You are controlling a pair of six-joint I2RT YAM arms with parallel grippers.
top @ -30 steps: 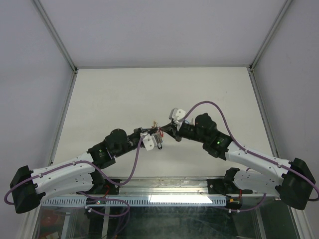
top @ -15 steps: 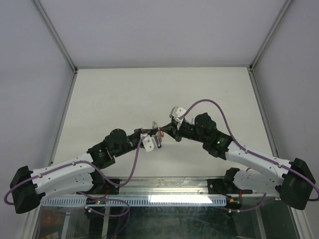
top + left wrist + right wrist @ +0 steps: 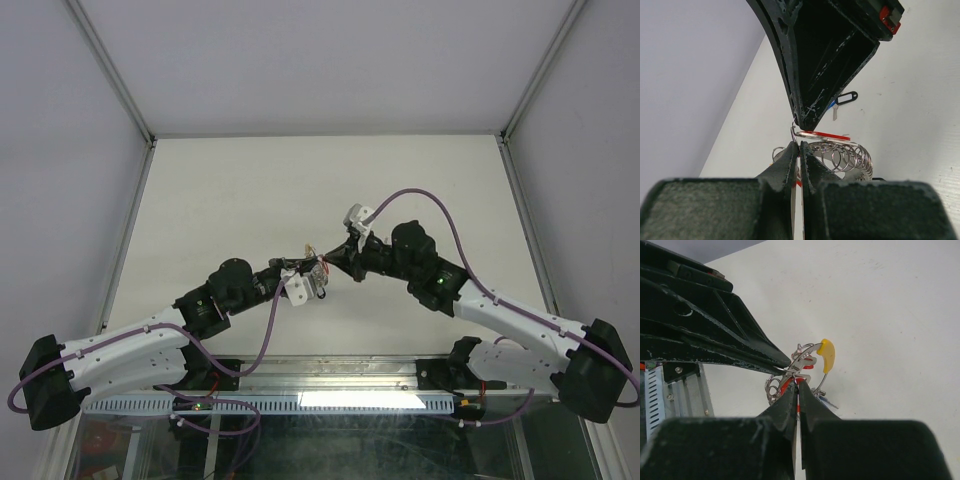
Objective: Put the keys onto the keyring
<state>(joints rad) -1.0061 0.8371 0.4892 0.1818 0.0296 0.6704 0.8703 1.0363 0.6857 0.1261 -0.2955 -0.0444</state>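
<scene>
Both grippers meet in mid-air over the middle of the table. My left gripper (image 3: 315,271) (image 3: 800,145) is shut on the thin wire of the keyring (image 3: 793,131). Its yellow section (image 3: 827,355) curves up beside the fingertips. My right gripper (image 3: 333,266) (image 3: 798,381) is shut on a red-tagged key (image 3: 826,135), tip to tip against the left gripper. Several small tag loops (image 3: 845,157) bunch along the wire, and a blue tag (image 3: 829,401) hangs below it. A black-tagged key (image 3: 846,96) lies on the table beneath.
The white table (image 3: 250,190) is boxed in by pale walls and metal corner posts (image 3: 110,70). A slotted rail (image 3: 200,404) runs along the near edge by the arm bases. Purple cables (image 3: 420,208) loop off both wrists.
The right wrist has turned slightly, and its camera housing sits higher. Both grippers stay shut and joined at the same spot.
</scene>
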